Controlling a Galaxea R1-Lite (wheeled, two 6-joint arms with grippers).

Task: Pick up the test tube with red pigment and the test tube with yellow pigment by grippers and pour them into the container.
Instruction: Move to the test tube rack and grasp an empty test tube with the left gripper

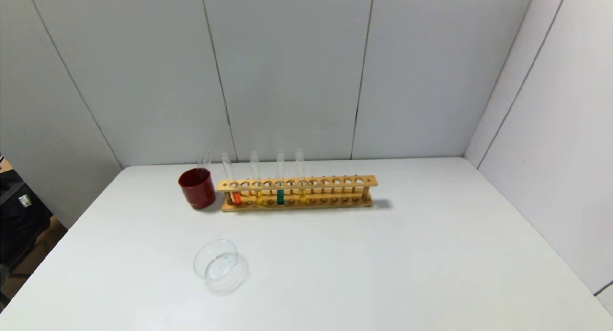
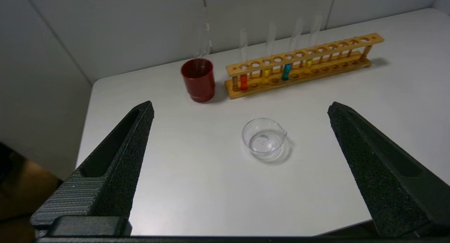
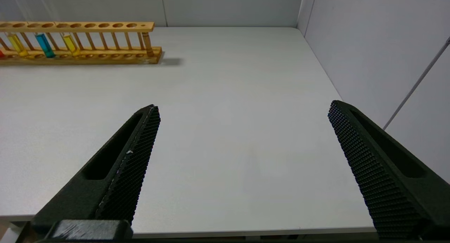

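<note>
The test tube with red pigment [image 1: 236, 197] stands at the left end of a wooden rack [image 1: 335, 181], also seen in the left wrist view as the red tube [image 2: 243, 82]. The test tube with yellow pigment [image 1: 258, 197] stands just right of it [image 2: 267, 73]. The container [image 1: 219, 265], a clear glass dish, sits nearer me on the table [image 2: 264, 139]. My left gripper [image 2: 242, 106] hangs open and empty, back from the dish. My right gripper [image 3: 243, 106] is open and empty over bare table on the right. Neither gripper shows in the head view.
A teal tube [image 1: 280, 197] and a paler yellow tube [image 1: 301, 195] stand further right in the rack. A dark red cup [image 1: 197, 188] with a clear glass tube in it stands left of the rack. Wall panels close the back and right side of the white table [image 1: 431, 254].
</note>
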